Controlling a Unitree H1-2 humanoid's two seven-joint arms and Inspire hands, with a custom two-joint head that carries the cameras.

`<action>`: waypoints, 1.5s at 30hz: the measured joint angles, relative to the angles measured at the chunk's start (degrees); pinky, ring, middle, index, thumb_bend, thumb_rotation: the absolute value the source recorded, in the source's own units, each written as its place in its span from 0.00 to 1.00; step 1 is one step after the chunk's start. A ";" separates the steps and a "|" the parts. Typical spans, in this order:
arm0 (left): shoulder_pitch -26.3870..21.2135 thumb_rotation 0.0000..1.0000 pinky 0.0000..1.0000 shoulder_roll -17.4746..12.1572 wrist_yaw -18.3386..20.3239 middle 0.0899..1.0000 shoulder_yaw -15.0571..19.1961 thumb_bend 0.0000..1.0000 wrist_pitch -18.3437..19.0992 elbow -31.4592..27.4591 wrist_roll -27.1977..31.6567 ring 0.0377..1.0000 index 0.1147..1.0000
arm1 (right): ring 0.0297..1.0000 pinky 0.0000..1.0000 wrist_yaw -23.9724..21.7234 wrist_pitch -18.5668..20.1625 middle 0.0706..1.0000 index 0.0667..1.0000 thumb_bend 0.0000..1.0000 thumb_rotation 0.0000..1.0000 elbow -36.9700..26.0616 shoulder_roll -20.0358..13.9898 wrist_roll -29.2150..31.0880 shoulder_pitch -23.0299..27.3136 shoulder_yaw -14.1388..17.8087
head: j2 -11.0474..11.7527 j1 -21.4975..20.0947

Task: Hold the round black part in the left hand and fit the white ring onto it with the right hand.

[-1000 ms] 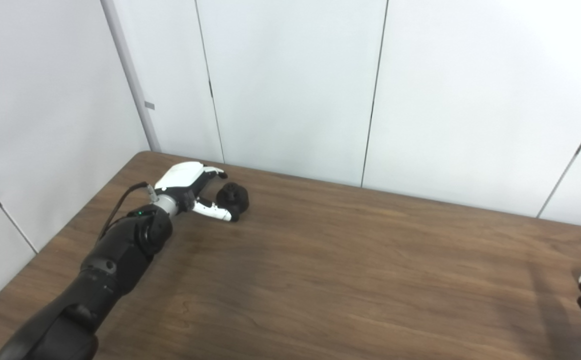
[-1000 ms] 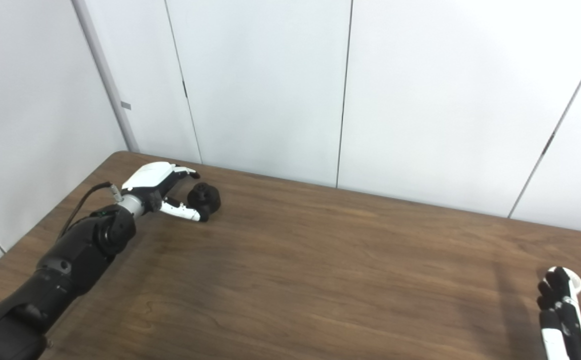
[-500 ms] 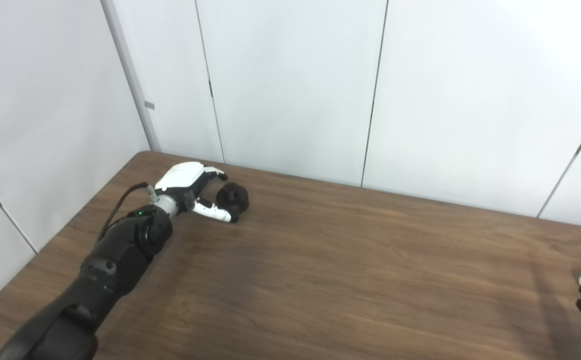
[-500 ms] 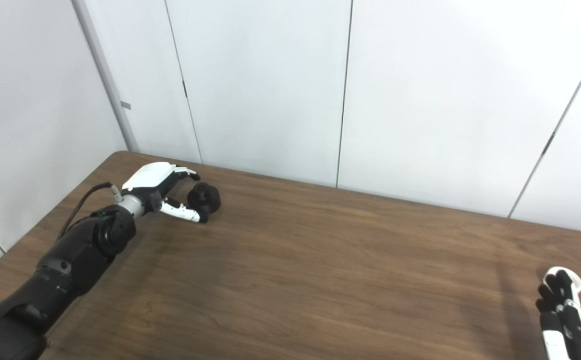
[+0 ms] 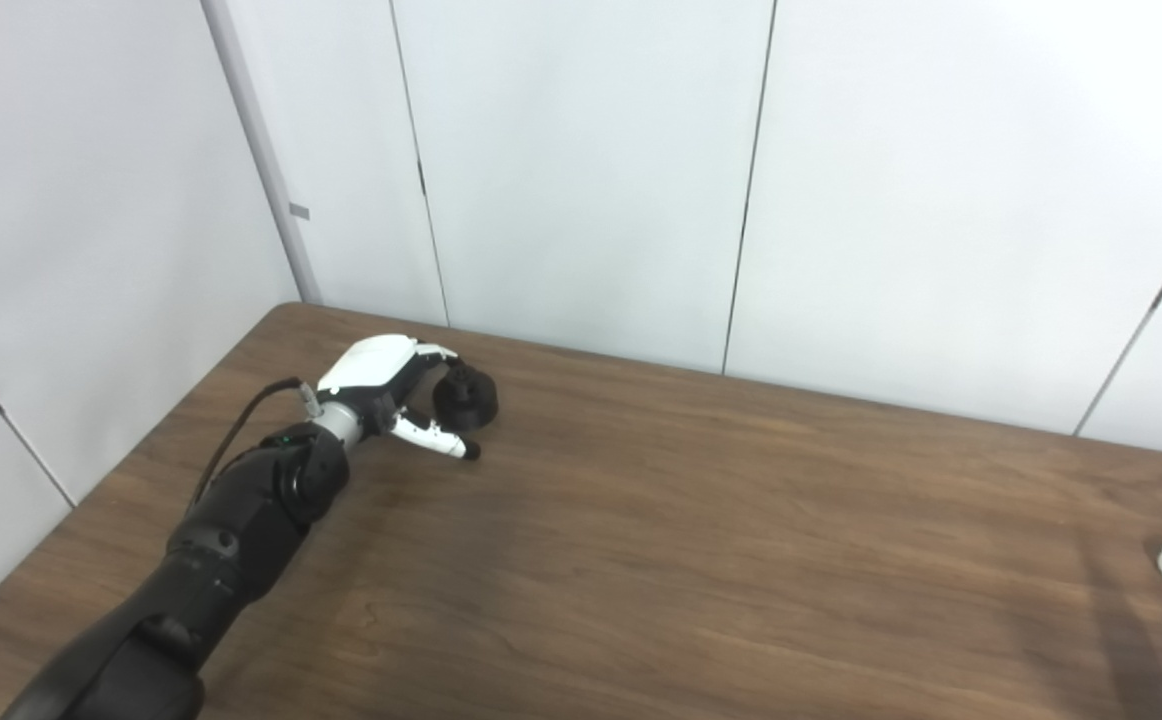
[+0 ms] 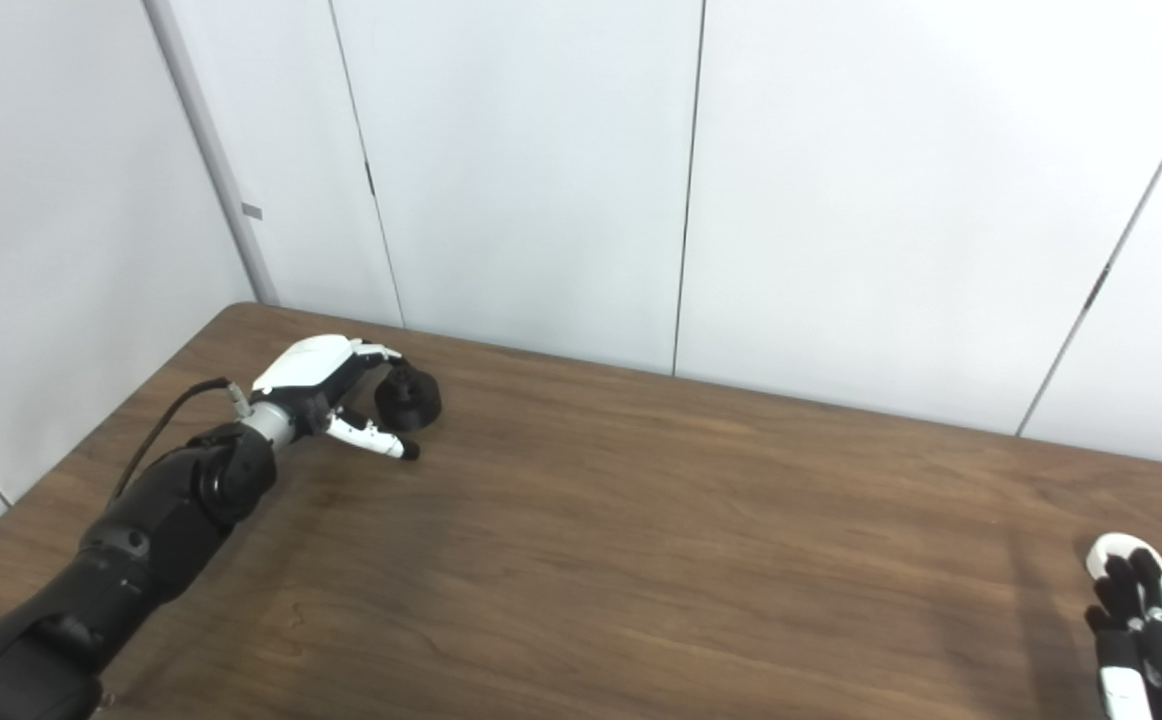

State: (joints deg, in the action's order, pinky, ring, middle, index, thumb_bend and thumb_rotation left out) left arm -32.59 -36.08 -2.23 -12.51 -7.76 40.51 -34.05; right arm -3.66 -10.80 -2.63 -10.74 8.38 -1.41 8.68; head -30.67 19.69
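So, left hand (image 5: 386, 390) sat open around the round black part (image 5: 466, 396) at table's (image 5: 701, 560) 10 o'clock | right hand (image 6: 1136, 630) at 4 o'clock touched white ring (image 6: 1113, 549), grip unclear | should've closed fingers snugly before lifting

Paired head cameras above table (image 5: 641, 560)

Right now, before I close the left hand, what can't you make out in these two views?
- Left hand contact with the round black part: its fingers reach the part's far top edge in both views.
- Right hand: cut off by the bottom right corner in both views, so its grip is unreadable.
- White ring: only an arc shows past the right hand's fingers; whether it lies on the table or is held is unclear.
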 measured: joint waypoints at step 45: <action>-3.14 0.31 0.97 1.22 -5.28 0.84 -3.30 0.85 -3.19 9.12 0.55 0.92 0.66 | 0.97 0.96 -1.43 1.67 0.97 0.99 0.44 0.79 -3.38 -0.46 2.14 -2.44 1.65 | -0.62 -0.53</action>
State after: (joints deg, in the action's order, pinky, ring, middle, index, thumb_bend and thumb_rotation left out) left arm -35.73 -34.86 -7.51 -15.81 -10.95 49.63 -33.50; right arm -5.09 -9.13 -6.00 -11.20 10.52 -3.85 10.32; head -31.29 19.16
